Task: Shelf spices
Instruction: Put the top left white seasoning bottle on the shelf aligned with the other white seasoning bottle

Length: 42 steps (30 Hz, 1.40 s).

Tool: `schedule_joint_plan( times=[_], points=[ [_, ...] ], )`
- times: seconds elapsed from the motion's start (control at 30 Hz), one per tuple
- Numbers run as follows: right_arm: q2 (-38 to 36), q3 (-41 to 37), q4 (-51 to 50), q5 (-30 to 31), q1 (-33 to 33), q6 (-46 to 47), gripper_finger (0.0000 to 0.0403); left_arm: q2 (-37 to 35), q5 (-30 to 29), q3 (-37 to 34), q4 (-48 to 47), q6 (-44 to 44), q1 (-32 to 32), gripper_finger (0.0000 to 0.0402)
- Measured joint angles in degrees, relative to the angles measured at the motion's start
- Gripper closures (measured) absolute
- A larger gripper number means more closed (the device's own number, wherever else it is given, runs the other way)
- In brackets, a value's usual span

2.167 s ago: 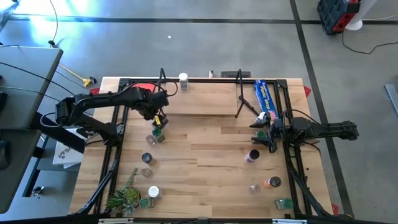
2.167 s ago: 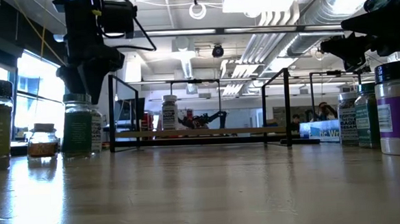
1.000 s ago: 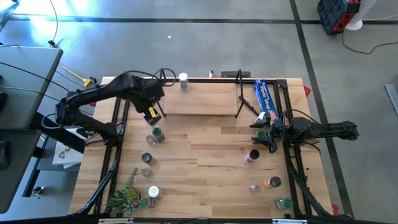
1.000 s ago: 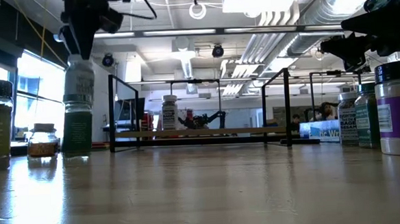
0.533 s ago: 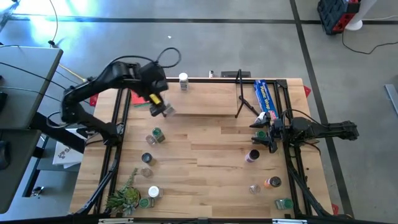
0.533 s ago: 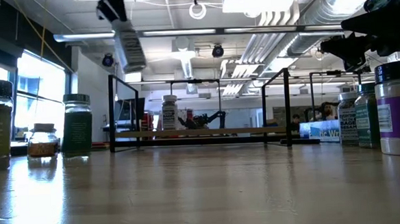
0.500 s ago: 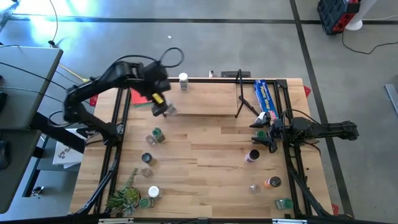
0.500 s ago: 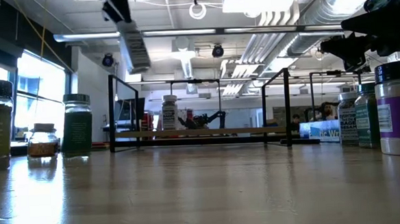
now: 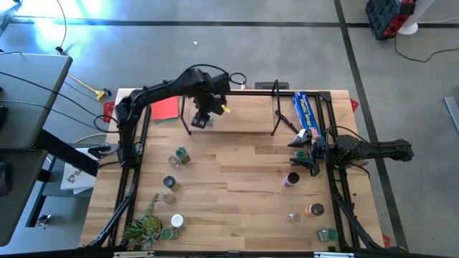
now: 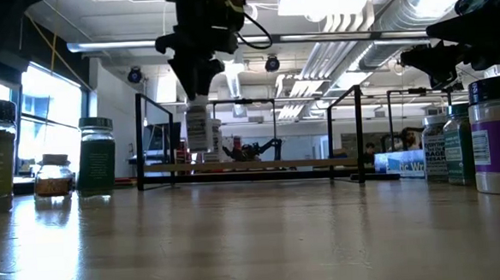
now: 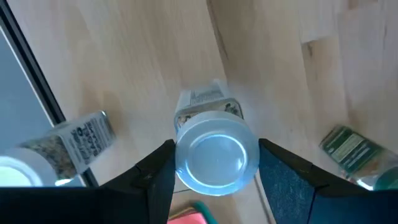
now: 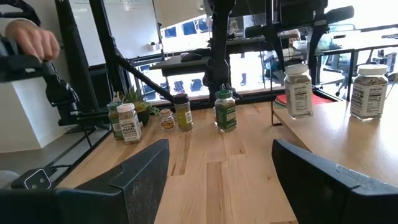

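Observation:
My left gripper (image 9: 203,113) hangs over the shelf (image 9: 240,115), a light board with black wire uprights at the table's far edge. It is shut on a spice jar (image 10: 199,128) with a clear silvery cap (image 11: 216,154). Another jar with a white top (image 11: 62,146) stands on the board next to it. More spice jars stand on the table's left (image 9: 181,154) and right (image 9: 290,179). My right gripper (image 9: 305,154) waits open near the right edge, touching nothing. My left gripper pinches the jar at its cap end (image 11: 183,158) between the two fingers (image 11: 155,177), which stand on opposite sides of the cap. The fingers come from above, pointing down. The jar hangs upright below them, lifted clear above the shelf board (image 10: 260,165).
A long blue box (image 9: 307,113) lies at the shelf's right end, and a flat red square (image 9: 166,109) at its left. A green plant (image 9: 143,228) sits in the near left corner. Several jars stand near the right edge (image 9: 314,210). A person's hand (image 12: 34,38) shows beyond the table.
My left gripper has carried the jar up from the table's left side, toward the far edge and to the right, and has come down over the shelf. Half a second ago the jar was tilted and higher up; now it hangs upright close above the board.

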Motion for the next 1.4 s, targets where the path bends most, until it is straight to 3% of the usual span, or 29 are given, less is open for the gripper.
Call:
schedule_joint_plan(
  times=[0.43,1.0,1.4],
  points=[
    [0.0,0.0,0.0,0.0,0.0,0.1,0.0123,0.5,-1.3,0.0,6.6,7.7,2.8,0.0197],
    [0.0,0.0,0.0,0.0,0.0,0.0,0.0123,0.5,2.2,0.0,10.8,7.5,10.9,0.0195],
    [0.0,0.0,0.0,0.0,0.0,0.0,0.0123,1.2,4.4,0.0,10.2,6.4,11.5,0.0195]
  ],
)
